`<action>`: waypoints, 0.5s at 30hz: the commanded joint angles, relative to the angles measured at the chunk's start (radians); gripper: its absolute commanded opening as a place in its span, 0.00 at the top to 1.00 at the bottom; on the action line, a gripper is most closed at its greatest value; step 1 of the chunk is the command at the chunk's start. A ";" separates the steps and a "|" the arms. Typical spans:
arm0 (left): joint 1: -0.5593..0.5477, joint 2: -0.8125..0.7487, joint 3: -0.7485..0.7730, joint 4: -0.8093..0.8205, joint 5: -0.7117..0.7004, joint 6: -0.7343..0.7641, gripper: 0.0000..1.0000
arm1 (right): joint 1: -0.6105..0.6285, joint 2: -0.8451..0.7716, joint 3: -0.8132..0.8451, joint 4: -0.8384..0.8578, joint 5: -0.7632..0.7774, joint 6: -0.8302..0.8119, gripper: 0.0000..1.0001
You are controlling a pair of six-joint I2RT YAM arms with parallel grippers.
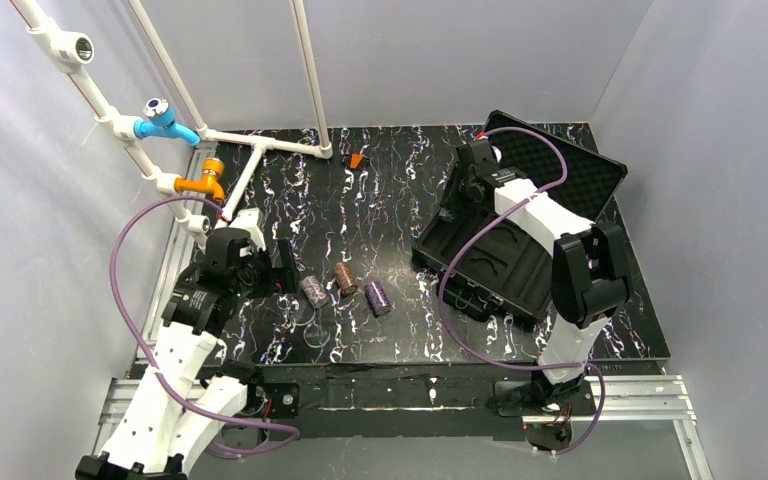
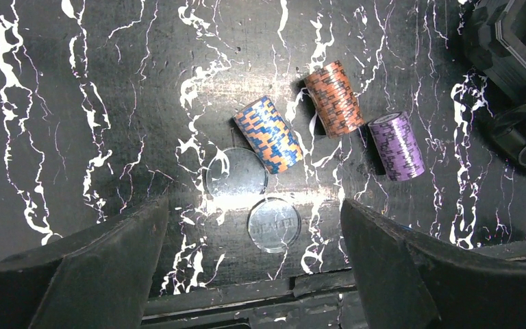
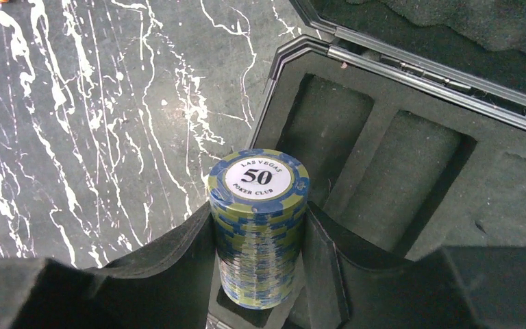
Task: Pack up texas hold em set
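Right gripper (image 3: pixel 257 233) clenched on green chip stack (image 3: pixel 259 199) over case (image 3: pixel 507 185) tray — stack's bottom hidden. Left gripper (image 2: pixel 253 205) released, wide, above two faint clear discs (image 2: pixel 236 173).

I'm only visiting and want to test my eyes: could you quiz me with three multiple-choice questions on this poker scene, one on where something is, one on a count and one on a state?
1. The stack marked 50 is:
A) held by the right end effector at the open case
B) buried in the lid foam
C) on a shelf

2. Chip stacks lying on the table:
A) one
B) three
C) six

3. The left end effector is:
A) shut on a card
B) shut on a die
C) open and empty

Answers:
1 A: it clamps that stack from both sides.
2 B: the blue-orange, orange-grey and purple ones lie on their sides.
3 C: nothing sits in its wide gap.
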 commanded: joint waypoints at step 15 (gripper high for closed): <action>-0.004 0.039 -0.003 -0.010 -0.005 0.016 0.03 | -0.049 0.157 0.019 0.068 -0.055 0.065 0.99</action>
